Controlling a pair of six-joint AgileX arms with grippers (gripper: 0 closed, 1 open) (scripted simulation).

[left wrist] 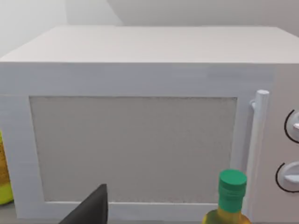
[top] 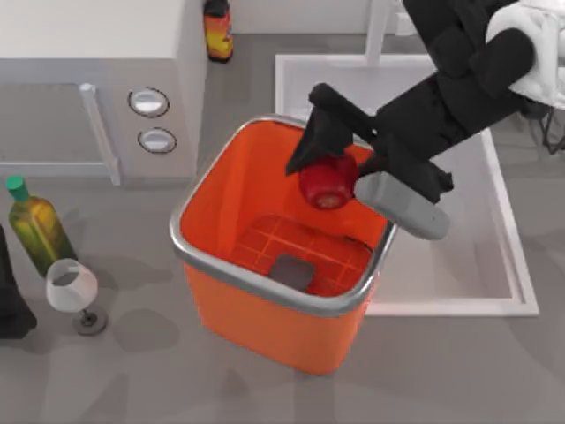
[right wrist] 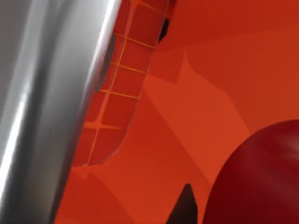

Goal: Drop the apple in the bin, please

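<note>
The red apple point(top: 327, 183) hangs over the open orange bin point(top: 265, 314), above its far right part and level with the silver rim. My right gripper point(top: 330, 170) reaches in from the right and is shut on the apple, one finger on each side. In the right wrist view the apple point(right wrist: 261, 179) is a dark red curve close to the camera, with the bin's gridded bottom point(right wrist: 119, 100) and metal rim point(right wrist: 51, 102) to its left. My left gripper point(top: 11, 305) stays parked at the table's left edge.
A white microwave point(top: 88, 71) stands at the back left. An olive-oil bottle point(top: 35, 225) and a wine glass point(top: 75, 291) are in front of it. A sauce bottle point(top: 218, 29) stands at the back, and a white sink basin point(top: 468, 256) lies right of the bin.
</note>
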